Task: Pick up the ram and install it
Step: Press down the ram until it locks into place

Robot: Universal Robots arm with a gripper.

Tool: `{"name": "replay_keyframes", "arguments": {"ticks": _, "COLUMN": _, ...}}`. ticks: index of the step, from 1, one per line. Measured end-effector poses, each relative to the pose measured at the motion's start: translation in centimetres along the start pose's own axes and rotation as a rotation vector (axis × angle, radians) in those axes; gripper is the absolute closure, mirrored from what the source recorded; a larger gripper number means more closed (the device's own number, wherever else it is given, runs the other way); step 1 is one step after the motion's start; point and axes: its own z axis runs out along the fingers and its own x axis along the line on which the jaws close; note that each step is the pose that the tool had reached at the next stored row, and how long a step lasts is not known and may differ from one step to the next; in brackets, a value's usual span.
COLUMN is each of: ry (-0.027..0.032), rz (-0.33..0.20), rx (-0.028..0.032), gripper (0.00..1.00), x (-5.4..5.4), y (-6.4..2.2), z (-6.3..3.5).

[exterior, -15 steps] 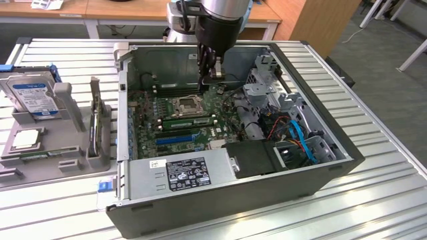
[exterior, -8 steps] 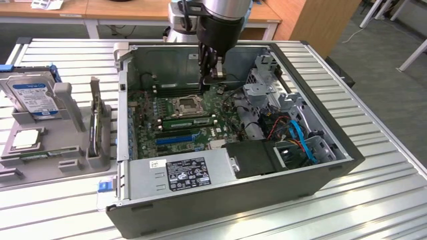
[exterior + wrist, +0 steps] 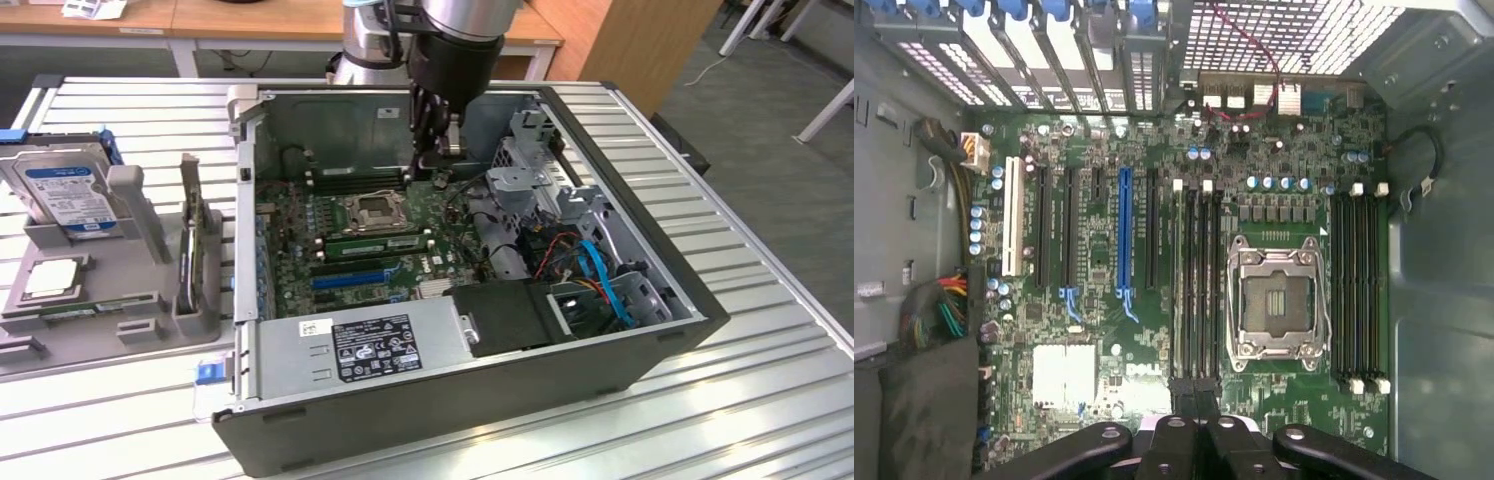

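A long narrow green stick with dark chips, the ram [image 3: 78,306], lies flat in the front holder of the grey tray [image 3: 27,350] at the exterior view's left. My gripper [image 3: 435,165] hangs over the open computer case [image 3: 641,330], far from the tray and above the back of the motherboard [image 3: 300,225]. In the wrist view my gripper [image 3: 1194,398] is shut with nothing between the fingers, right over one end of the memory slots [image 3: 1197,280] beside the empty processor socket [image 3: 1274,305]. Whether a stick sits in those slots I cannot tell.
On the tray stand a silver hard drive with a blue label [image 3: 64,190] and a small square silver processor [image 3: 54,277]. Inside the case are the power supply [image 3: 367,345], a drive cage [image 3: 534,170] and blue cables [image 3: 601,280]. A second bank of slots [image 3: 1359,290] lies beyond the socket.
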Motion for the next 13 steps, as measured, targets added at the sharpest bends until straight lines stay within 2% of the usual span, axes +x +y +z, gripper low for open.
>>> {"name": "replay_keyframes", "arguments": {"ticks": 13, "ry": 0.0000, "rz": 0.000, "rx": 0.0000, "gripper": 0.90, "x": 0.1, "y": -1.70, "z": -0.10}}
